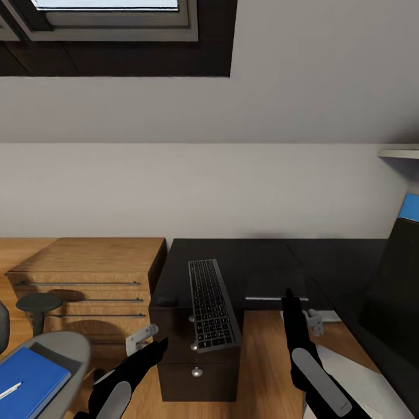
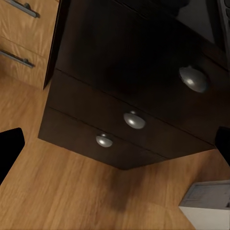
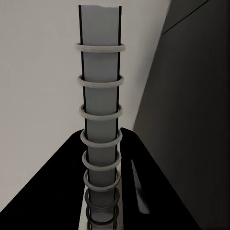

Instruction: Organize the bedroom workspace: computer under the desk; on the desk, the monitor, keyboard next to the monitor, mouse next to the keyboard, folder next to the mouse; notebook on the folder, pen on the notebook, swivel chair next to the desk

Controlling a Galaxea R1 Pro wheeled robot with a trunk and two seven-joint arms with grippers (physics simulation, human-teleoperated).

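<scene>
Gripping the notebook (image 3: 99, 120), the right gripper (image 3: 103, 211) holds it edge-on.

We see the keyboard (image 1: 213, 305) lying on the desk (image 1: 262, 265), overhanging its front edge above the drawers (image 1: 196, 372). A cabinet (image 1: 87, 279) stands just left of the desk, the chair (image 1: 41, 366) nearer us with the folder (image 1: 26, 381) and a pen (image 1: 10, 390) on it. The monitor (image 1: 396, 302) rises at the desk's right.

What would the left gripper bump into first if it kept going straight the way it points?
Probably the front of the black desk's drawer unit with its round silver knobs; depth is unclear.
</scene>
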